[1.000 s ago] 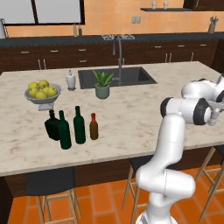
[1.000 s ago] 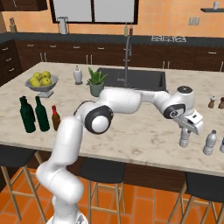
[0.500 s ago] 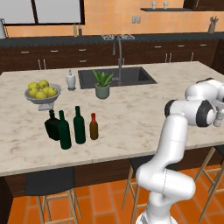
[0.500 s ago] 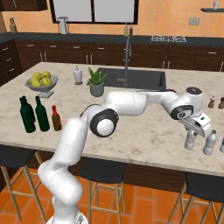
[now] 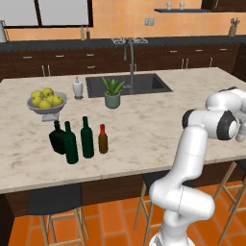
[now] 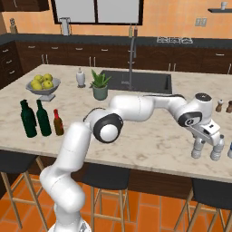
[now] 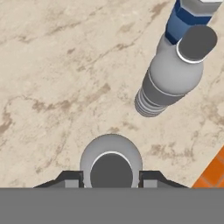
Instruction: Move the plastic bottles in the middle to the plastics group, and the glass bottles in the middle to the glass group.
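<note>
My gripper [image 7: 110,178] is shut on the small clear water bottle [image 7: 110,157], its fingers [image 7: 70,178] pressed to both sides of it just above the counter. Seen from the right base, the gripper [image 6: 205,136] holds this bottle [image 6: 198,148] at the counter's right end. Close beside it stand a second clear plastic bottle [image 7: 168,78] [image 6: 216,148] and a blue-labelled one [image 7: 188,13]. Far to the left stand a squat blackish flask [image 5: 57,139], two tall dark green bottles [image 5: 70,144] [image 5: 87,138] and the brown, red-capped bottle [image 5: 103,139], all close together.
A fruit bowl [image 5: 45,103], a white dispenser [image 5: 77,89] and a potted plant [image 5: 113,93] stand by the sink [image 5: 129,85]. Two small shakers [image 6: 219,105] sit behind the gripper. The counter's edge and the orange floor [image 7: 214,170] lie just past the bottles.
The arm has swung right with the water bottle, bringing it up to the other plastic bottles and lowering it slightly. The glass bottles have not moved.
</note>
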{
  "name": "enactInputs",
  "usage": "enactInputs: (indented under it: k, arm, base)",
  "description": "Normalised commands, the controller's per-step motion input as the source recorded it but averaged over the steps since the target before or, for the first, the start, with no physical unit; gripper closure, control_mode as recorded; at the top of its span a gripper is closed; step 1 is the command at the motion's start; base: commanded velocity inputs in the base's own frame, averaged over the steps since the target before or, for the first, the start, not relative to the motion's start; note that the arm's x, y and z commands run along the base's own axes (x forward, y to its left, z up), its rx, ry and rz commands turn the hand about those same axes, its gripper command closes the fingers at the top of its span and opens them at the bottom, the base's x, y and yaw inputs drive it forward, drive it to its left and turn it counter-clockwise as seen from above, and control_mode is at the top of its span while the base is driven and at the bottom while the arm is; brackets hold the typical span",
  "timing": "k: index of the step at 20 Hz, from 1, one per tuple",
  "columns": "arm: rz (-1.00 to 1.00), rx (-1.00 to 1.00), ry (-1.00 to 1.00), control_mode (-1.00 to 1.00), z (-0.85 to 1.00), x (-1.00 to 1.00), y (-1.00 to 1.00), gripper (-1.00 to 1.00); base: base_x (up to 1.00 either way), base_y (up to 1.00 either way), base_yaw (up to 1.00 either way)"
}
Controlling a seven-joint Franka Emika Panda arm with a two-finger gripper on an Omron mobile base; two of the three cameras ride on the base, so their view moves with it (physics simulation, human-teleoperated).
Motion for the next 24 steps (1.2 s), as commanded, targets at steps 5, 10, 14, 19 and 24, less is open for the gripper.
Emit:
enactInputs:
  k: [5, 10, 14, 19, 24]
  arm:
    - [0.00, 0.00, -0.01, -1.00, -0.37, 0.00, 0.00, 1.00]
    - [0.00, 0.00, 0.00, -1.00, -0.20, 0.00, 0.01, 1.00]
    - [0.00, 0.00, 0.00, -1.00, 0.00, 0.00, 0.04, -1.00]
    - [0.00, 0.00, 0.00, -1.00, 0.00, 0.00, 0.00, -1.00]
    - [0.00, 0.00, 0.00, -1.00, 0.02, -0.02, 0.01, -1.00]
  base:
    - [0.00, 0.00, 0.00]
    - [0.00, 0.00, 0.00]
    - [0.00, 0.00, 0.00]
    - [0.00, 0.00, 0.00]
    - [0.00, 0.00, 0.00]
